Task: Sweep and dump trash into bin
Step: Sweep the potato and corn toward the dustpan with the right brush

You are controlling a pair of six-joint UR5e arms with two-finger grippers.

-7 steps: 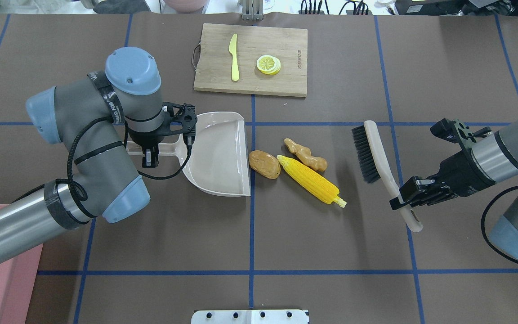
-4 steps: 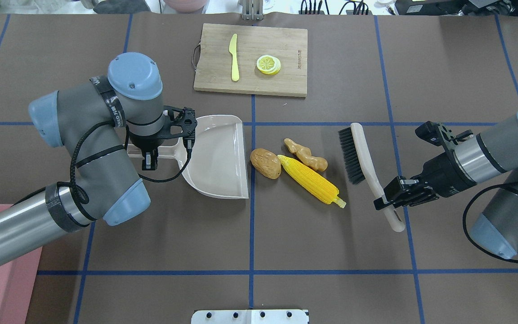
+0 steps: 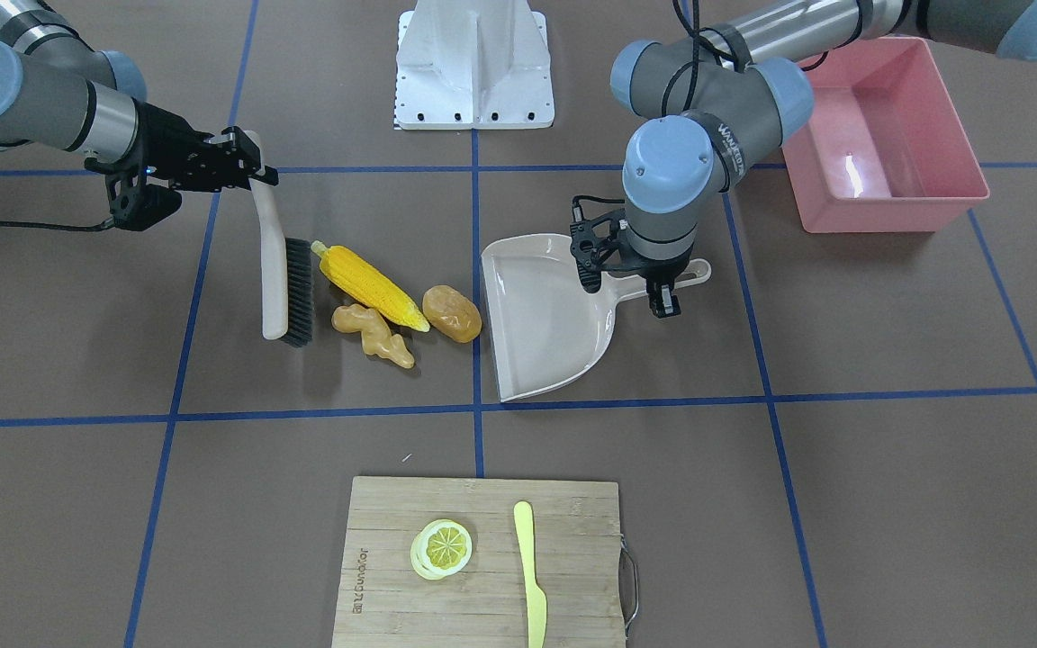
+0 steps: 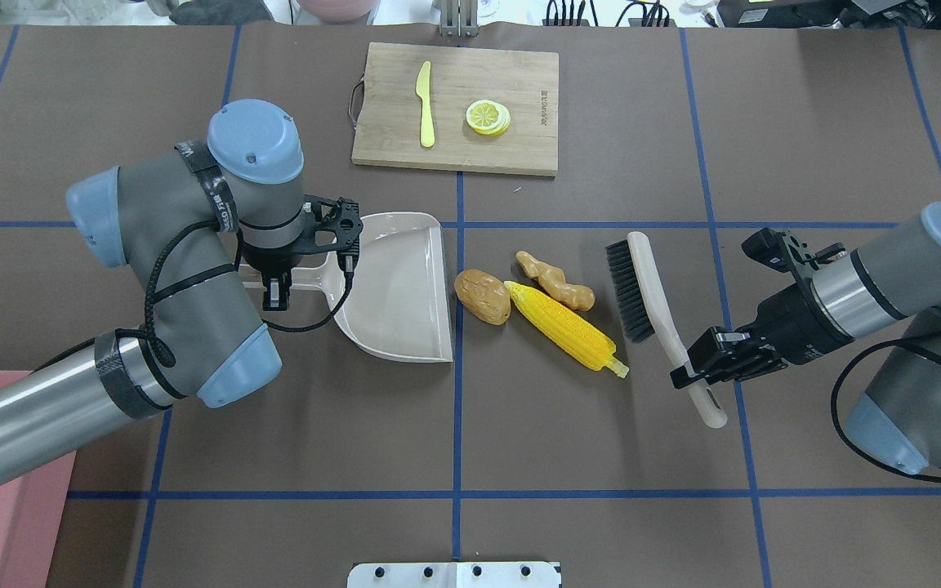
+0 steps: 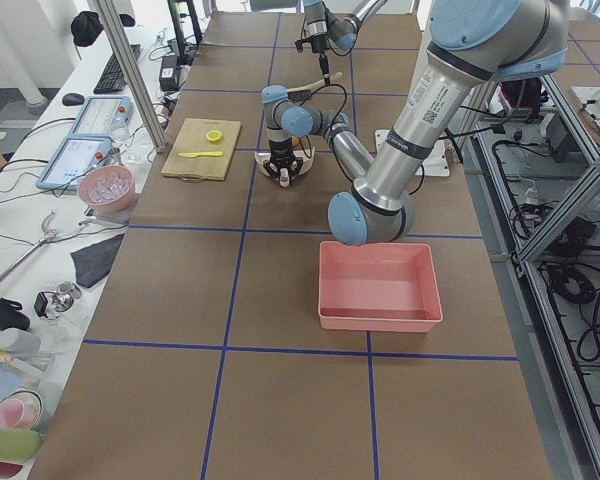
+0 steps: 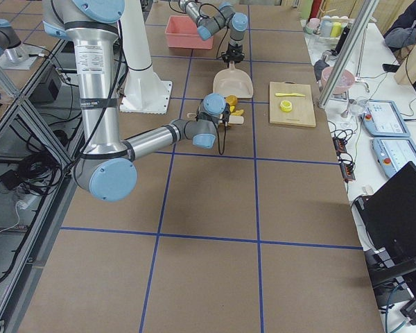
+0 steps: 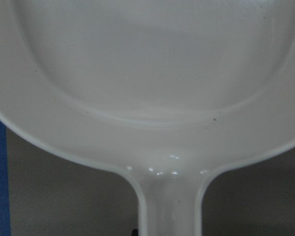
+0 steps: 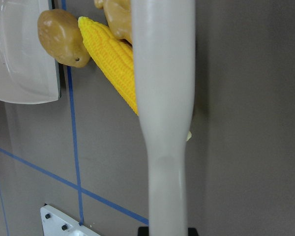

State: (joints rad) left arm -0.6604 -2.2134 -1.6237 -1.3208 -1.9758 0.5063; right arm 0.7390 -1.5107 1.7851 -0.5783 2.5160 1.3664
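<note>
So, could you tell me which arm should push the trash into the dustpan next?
Right: the right gripper holds the brush beside the corn, while the left gripper holds the dustpan by its handle.

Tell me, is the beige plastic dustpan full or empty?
Empty: the beige plastic dustpan is bare; the yellow corn cob, tan ginger root and orange-brown potato lie outside its lip.

Glossy plastic dustpan (image 4: 397,286), matt wooden board (image 4: 503,98), ribbed plastic corn cob (image 4: 564,325)
</note>
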